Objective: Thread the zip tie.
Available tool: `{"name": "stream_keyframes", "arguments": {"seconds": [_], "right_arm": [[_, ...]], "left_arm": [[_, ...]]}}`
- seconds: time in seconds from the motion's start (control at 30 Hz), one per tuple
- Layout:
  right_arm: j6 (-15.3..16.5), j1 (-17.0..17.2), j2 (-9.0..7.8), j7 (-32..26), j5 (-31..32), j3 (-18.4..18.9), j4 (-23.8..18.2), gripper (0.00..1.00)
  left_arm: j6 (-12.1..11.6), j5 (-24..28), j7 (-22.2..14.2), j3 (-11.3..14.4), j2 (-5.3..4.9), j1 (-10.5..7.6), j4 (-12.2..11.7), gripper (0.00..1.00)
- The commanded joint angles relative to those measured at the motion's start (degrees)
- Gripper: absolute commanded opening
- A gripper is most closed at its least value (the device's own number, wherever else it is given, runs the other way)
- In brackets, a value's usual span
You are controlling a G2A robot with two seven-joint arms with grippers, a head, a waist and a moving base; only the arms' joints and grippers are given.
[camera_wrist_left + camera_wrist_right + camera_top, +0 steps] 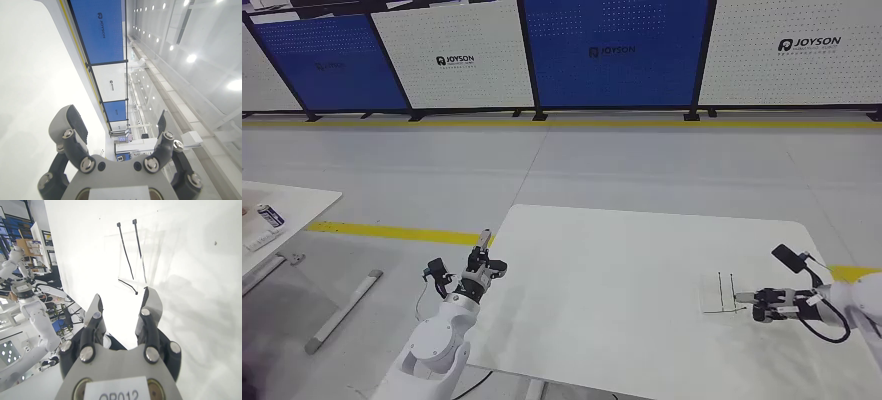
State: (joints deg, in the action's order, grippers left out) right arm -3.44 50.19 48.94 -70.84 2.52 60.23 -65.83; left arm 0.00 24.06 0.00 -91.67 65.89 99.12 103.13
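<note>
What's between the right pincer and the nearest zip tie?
Nothing visible. The right pincer is open, close to the nearest zip tie, with only bare table between them.

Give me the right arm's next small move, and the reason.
Probably ease the right gripper forward and down onto the nearest zip tie. Its jaws stand open and empty, that tie lies on the table just ahead of it, and none is picked up yet.

free: table stretch between left claw and right claw | obstacle: zip ties flat, near right
</note>
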Motion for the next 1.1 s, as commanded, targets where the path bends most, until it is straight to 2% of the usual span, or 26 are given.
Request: {"name": "stream_keyframes", "arguments": {"seconds": [0.0, 0.23, 0.33, 0.43, 0.57, 0.87, 1.07], "right_arm": [[-0.68, -0.05, -0.03, 0.17, 0.81, -0.07, 0.00, 0.40], [-2.69, 0.27, 0.11, 1.30, 1.93, -0.43, -0.61, 0.35], [-3.64, 0.15, 0.29, 1.53, 2.53, -0.94, -0.56, 0.36], [-4.16, -0.09, 0.47, 1.61, 2.87, -1.38, -0.42, 0.32], [-4.82, -0.26, 0.61, 2.00, 3.13, -1.51, -0.27, 0.32], [-5.71, -0.50, 0.78, 1.82, 3.75, -1.63, -0.04, 0.21], [-6.04, -1.16, 1.09, 1.41, 4.16, -2.28, 0.78, 0.20]], "left_arm": [[0.00, 0.00, 0.00, 0.00, 0.00, 0.00, 0.00, 1.00], [0.00, 0.00, 0.00, 0.00, 0.00, 0.00, 0.00, 1.00], [0.00, 0.00, 0.00, 0.00, 0.00, 0.00, 0.00, 1.00], [0.00, 0.00, 0.00, 0.00, 0.00, 0.00, 0.00, 1.00], [0.00, 0.00, 0.00, 0.00, 0.00, 0.00, 0.00, 1.00], [0.00, 0.00, 0.00, 0.00, 0.00, 0.00, 0.00, 1.00], [0.00, 0.00, 0.00, 0.00, 0.00, 0.00, 0.00, 1.00]]}}
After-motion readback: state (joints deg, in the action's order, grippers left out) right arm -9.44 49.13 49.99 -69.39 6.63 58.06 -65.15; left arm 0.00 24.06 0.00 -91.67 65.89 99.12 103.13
